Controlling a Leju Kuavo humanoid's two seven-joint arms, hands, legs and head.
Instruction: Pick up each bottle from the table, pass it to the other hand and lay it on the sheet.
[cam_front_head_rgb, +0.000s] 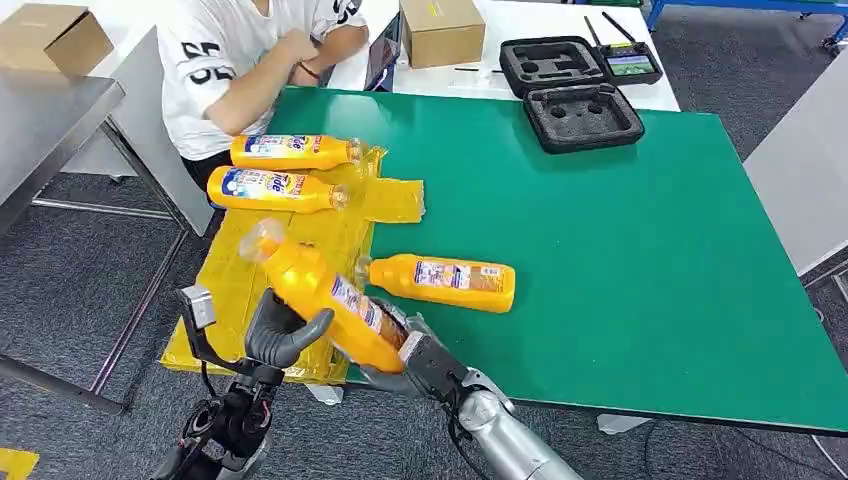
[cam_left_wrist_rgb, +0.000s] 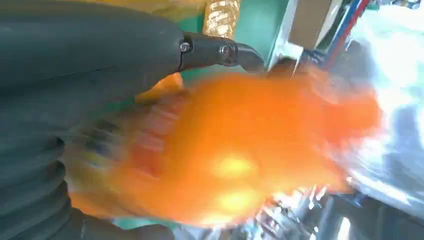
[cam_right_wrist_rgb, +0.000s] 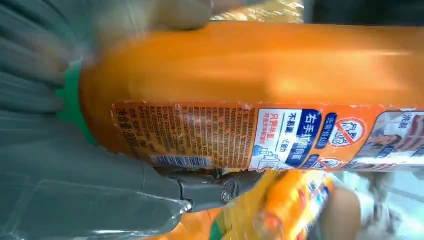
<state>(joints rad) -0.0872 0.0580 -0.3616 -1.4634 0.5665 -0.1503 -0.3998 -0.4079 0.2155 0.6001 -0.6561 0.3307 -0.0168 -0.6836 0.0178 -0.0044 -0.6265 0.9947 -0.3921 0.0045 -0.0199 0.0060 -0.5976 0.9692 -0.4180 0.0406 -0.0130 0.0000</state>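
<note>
Held bottle (cam_front_head_rgb: 325, 295) tilted in air over bench (cam_front_head_rgb: 640, 250) edge, cap toward yellow sheet (cam_front_head_rgb: 300, 240). Right hand (cam_front_head_rgb: 415, 355) fingers wrap base; left hand (cam_front_head_rgb: 280, 335) open beside mid-body. We judge it full, heavy, smooth plastic, slippery; grip labelled waist

On my right wrist feed the held bottle (cam_right_wrist_rgb: 260, 85) shows its label (cam_right_wrist_rgb: 265, 137) close up: white Chinese characters on a blue patch that I read as 右手抓, smaller red characters beside them that I can't make out, a block of fine print too small to read, a barcode, and a round red-ringed sign. From the head camera, the upper bottles on the sheet (cam_front_head_rgb: 290, 150) carry blue lettering that reads Tide. The person's white shirt (cam_front_head_rgb: 215, 60) bears black figures, partly hidden.
</note>
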